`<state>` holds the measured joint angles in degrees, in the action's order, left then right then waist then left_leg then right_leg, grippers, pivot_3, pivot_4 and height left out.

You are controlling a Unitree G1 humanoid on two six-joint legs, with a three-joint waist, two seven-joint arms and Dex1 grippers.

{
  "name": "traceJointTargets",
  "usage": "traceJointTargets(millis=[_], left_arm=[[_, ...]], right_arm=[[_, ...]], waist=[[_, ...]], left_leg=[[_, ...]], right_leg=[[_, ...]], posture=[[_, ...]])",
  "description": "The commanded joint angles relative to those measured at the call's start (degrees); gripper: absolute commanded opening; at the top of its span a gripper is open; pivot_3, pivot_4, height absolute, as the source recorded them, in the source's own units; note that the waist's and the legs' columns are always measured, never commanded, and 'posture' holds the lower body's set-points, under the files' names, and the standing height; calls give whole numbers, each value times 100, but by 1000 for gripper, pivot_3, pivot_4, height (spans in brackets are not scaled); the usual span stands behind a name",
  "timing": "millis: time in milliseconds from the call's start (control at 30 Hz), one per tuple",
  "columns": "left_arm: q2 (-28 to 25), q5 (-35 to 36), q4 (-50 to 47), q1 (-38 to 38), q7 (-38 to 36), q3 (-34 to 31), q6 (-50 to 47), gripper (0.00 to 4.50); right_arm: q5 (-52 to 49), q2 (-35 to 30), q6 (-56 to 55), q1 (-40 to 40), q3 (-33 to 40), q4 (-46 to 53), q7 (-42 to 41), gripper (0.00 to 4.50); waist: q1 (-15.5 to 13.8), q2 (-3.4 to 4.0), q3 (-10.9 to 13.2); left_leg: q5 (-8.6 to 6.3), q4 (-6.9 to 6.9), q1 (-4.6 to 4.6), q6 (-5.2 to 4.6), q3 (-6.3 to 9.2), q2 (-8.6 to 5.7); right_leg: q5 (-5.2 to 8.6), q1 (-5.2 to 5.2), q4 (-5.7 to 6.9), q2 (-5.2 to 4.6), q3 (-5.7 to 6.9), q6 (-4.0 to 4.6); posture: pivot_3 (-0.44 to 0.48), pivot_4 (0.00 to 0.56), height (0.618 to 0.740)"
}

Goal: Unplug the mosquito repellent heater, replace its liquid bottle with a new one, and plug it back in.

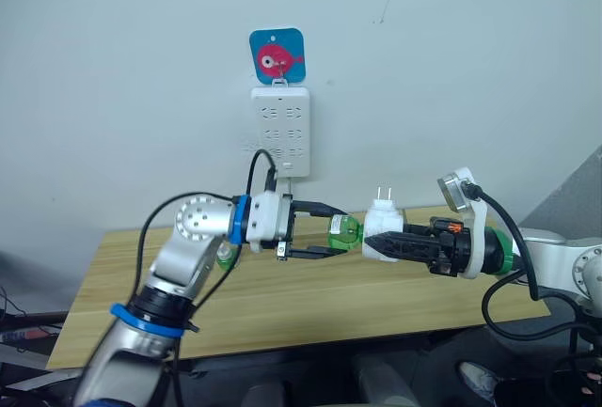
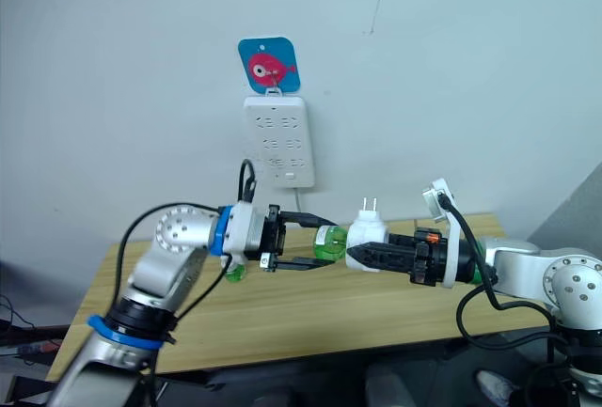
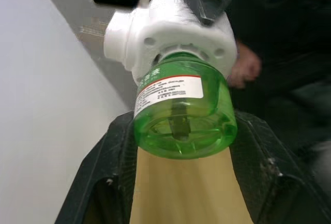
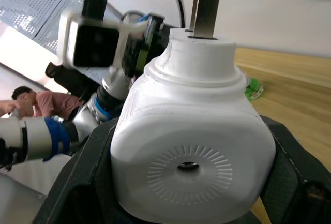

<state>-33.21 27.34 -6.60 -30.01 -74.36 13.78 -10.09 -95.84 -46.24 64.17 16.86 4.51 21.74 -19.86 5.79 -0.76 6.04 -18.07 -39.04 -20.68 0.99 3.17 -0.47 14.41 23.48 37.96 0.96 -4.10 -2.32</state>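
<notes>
My right gripper [image 1: 376, 240] is shut on the white mosquito repellent heater [image 1: 384, 222], holding it in the air above the table. The two metal prongs [image 1: 384, 193] point up, and the round vent hole [image 4: 188, 166] faces the right wrist camera. A green liquid bottle [image 3: 181, 113] sticks out of the heater's base towards my left gripper [image 1: 340, 230]. That gripper is shut on the bottle's end, one black finger above and one below.
A tall white power strip [image 1: 280, 132] hangs on the wall under a blue fish card [image 1: 277, 54]. Another green bottle [image 1: 224, 257] lies on the wooden table [image 1: 395, 294] behind my left arm. A person [image 4: 28, 102] is in the background.
</notes>
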Motion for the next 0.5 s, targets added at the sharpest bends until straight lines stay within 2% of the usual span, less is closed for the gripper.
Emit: traceJointTargets(millis=[33, 167, 300, 433, 500], left_arm=[[-341, 956, -176, -576, 90, -163, -2198, 2205], [-665, 1213, 33, -1044, -235, -27, -3371, 2205], [-749, 1603, 250, -1297, -325, -140, -4299, 2205], [-816, 1701, 371, -1247, -443, -213, -4551, 2205], [-932, 1537, 345, -1087, -583, -187, -4332, 2205]], right_arm=[[20, -181, 97, 58, 73, 213, -274, 3051], [181, -256, 115, 84, 1, 305, -481, 3051], [248, -281, 94, 54, 3, 344, -542, 3051], [239, -348, 87, -36, 56, 368, -563, 3051], [301, -419, 105, -114, 114, 339, -593, 3051]], waist=[[12, -1, 0], [66, -1, 1], [87, 0, 1], [77, -2, 2], [78, -2, 2]], left_leg=[[0, 0, 3, 0, 0, 0], [0, 1, 12, 0, 2, -1], [0, 5, 14, 0, 1, 2], [0, 5, 15, 0, 2, 3], [0, 4, 15, 0, -1, 2]], right_leg=[[0, 0, -2, 0, 0, 0], [1, 2, -7, 2, 3, -1], [1, 7, -4, 5, 1, 1], [2, 7, -3, 6, 1, 1], [2, 8, -5, 5, -1, 1]], posture=[[-136, 81, 740], [-136, 81, 740], [-145, 82, 740], [-146, 83, 740], [-145, 84, 740]])
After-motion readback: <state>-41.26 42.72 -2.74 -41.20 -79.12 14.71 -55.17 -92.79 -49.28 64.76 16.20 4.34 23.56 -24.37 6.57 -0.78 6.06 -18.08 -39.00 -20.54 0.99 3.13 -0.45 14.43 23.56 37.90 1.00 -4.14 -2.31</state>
